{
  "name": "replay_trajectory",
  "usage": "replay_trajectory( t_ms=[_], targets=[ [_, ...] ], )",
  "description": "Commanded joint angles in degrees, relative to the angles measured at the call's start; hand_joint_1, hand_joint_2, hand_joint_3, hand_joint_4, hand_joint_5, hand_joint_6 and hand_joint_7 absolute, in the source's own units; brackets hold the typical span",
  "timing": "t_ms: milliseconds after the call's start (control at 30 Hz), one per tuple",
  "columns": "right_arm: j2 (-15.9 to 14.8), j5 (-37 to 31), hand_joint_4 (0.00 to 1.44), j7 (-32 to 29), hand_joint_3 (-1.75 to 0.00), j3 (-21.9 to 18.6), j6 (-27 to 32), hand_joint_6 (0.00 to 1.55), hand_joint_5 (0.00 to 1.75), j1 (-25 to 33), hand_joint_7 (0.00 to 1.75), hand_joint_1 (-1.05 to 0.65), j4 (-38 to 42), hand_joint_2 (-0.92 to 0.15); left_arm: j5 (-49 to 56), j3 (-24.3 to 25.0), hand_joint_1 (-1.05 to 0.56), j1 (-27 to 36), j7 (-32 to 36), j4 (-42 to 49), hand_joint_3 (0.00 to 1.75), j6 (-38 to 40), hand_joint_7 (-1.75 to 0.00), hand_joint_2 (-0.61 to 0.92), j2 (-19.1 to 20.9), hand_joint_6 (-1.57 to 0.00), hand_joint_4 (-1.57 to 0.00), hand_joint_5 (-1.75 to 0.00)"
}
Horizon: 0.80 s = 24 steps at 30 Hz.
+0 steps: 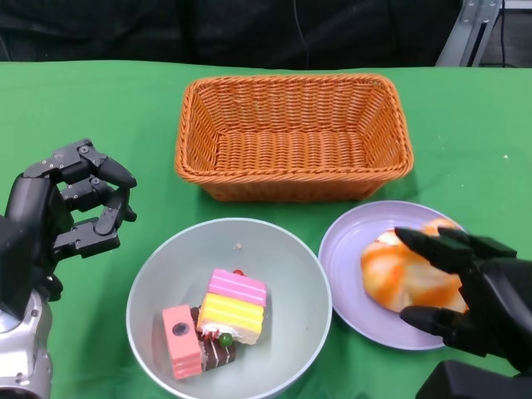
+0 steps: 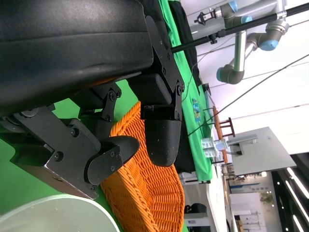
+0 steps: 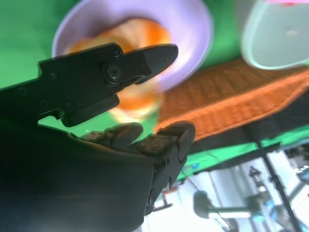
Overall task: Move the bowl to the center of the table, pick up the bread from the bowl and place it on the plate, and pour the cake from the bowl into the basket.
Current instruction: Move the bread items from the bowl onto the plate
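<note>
The grey bowl (image 1: 158, 266) stands at the table's front middle and holds several toy cake pieces (image 1: 233, 303). To its right, the orange-and-white bread (image 1: 407, 274) lies on the purple plate (image 1: 345, 249). My right hand (image 1: 474, 291) reaches over the plate from the right and opens wide over the bread. In the blurred right wrist view the bread (image 3: 140, 34) shows behind the fingers. My left hand (image 1: 75, 208) hovers left of the bowl, fingers loosely bent and apart, holding nothing. The woven orange basket (image 1: 291, 81) stands empty behind the bowl.
Green cloth covers the table. The basket (image 2: 145, 193) and the bowl's rim (image 2: 58, 217) show past my left hand in its wrist view. Bare cloth lies left of the basket and at the far right. A metal stand rises beyond the table's back right corner.
</note>
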Motion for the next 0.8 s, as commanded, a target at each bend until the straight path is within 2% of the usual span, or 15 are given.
replay_trajectory(
  t_ms=[33, 233, 367, 433, 467, 533, 567, 600, 633, 667, 700, 767, 800],
  targets=[
    [0.1, 2.0, 0.18, 4.5, -0.12, -2.0, 3.1, 0.32, 0.00, 1.8, 0.00, -0.64, -6.5, -0.92, -0.5, 0.4, -0.02, 0.1, -0.9, 0.3, 1.09, -0.5, -1.25, 0.54, 1.1, -0.86, -0.80, -1.48],
    [0.7, 3.9, 0.10, 10.0, -0.15, -3.2, 6.7, 0.21, 0.00, 3.6, 0.00, -0.67, -13.7, -0.92, 0.1, 0.4, -0.03, 0.0, -0.5, 0.7, 1.07, -0.8, -1.24, 0.54, 1.2, -0.87, -0.81, -1.47],
    [1.9, 5.9, 0.09, 10.3, -0.14, -3.9, 6.2, 0.22, 0.01, 4.1, 0.01, -0.64, -15.0, -0.92, -0.1, 0.4, -0.03, 0.0, -0.8, 0.7, 1.08, -0.9, -1.24, 0.54, 1.2, -0.87, -0.81, -1.47],
    [5.3, 11.6, 0.18, 6.7, -0.08, -5.2, 1.9, 0.30, 0.05, 4.2, 0.04, -0.58, -13.1, -0.91, -0.2, 0.4, -0.03, 0.0, -1.0, 0.8, 1.08, -1.1, -1.24, 0.54, 1.2, -0.87, -0.81, -1.47],
    [6.9, 14.4, 0.28, 5.4, -0.06, -5.8, 0.0, 0.40, 0.10, 4.2, 0.07, -0.48, -12.1, -0.89, -0.1, 0.4, -0.03, 0.0, -0.9, 0.8, 1.08, -1.1, -1.24, 0.54, 1.2, -0.87, -0.81, -1.47],
    [11.2, 25.4, 0.40, 5.6, -0.04, -7.6, -3.3, 0.50, 0.16, 3.7, 0.10, -0.37, -10.2, -0.88, 0.0, 0.4, -0.03, 0.2, -0.8, 0.6, 1.09, -1.0, -1.24, 0.54, 1.2, -0.87, -0.81, -1.47],
    [12.9, 30.5, 0.59, 6.0, -0.08, -8.8, -5.2, 0.64, 0.34, 2.8, 0.16, -0.27, -8.7, -0.88, 0.1, 0.4, -0.03, 0.3, -0.7, 0.5, 1.09, -1.0, -1.25, 0.53, 1.3, -0.87, -0.81, -1.47],
    [14.1, 34.5, 0.63, 6.4, -0.28, -9.7, -6.6, 0.71, 0.64, 2.0, 0.28, -0.22, -7.5, -0.79, 0.1, 0.4, -0.03, 0.3, -0.7, 0.4, 1.10, -0.8, -1.25, 0.53, 1.3, -0.87, -0.80, -1.47],
    [14.7, 36.7, 0.62, 6.7, -0.68, -10.3, -7.7, 0.73, 0.95, 1.5, 0.48, -0.17, -6.6, -0.61, 0.1, 0.4, -0.02, 0.3, -0.7, 0.4, 1.10, -0.7, -1.25, 0.53, 1.3, -0.87, -0.80, -1.47],
    [15.2, 39.1, 0.61, 7.0, -0.82, -11.2, -9.0, 0.71, 1.04, 0.9, 0.58, -0.15, -5.3, -0.54, -0.2, 0.4, -0.02, 0.3, -1.0, 0.5, 1.10, -0.7, -1.25, 0.53, 1.3, -0.87, -0.80, -1.47],
    [15.4, 41.0, 0.64, 7.4, -1.00, -12.0, -10.1, 0.71, 1.24, 0.4, 0.83, -0.12, -4.1, -0.48, -0.4, 0.5, -0.02, 0.2, -1.2, 0.6, 1.10, -0.7, -1.25, 0.54, 1.2, -0.87, -0.80, -1.47],
    [16.1, 47.1, 0.68, 9.1, -1.08, -14.1, -11.0, 0.69, 1.45, -0.3, 1.10, -0.13, -2.0, -0.50, -0.6, 0.5, -0.02, 0.2, -1.5, 0.6, 1.09, -0.7, -1.26, 0.54, 1.2, -0.87, -0.81, -1.47],
    [16.1, 50.0, 0.68, 10.2, -1.08, -15.0, -10.8, 0.69, 1.51, -0.4, 1.16, -0.13, -1.4, -0.51, -0.7, 0.6, -0.01, 0.1, -1.7, 0.8, 1.09, -0.8, -1.26, 0.54, 1.3, -0.87, -0.81, -1.48]
  ],
)
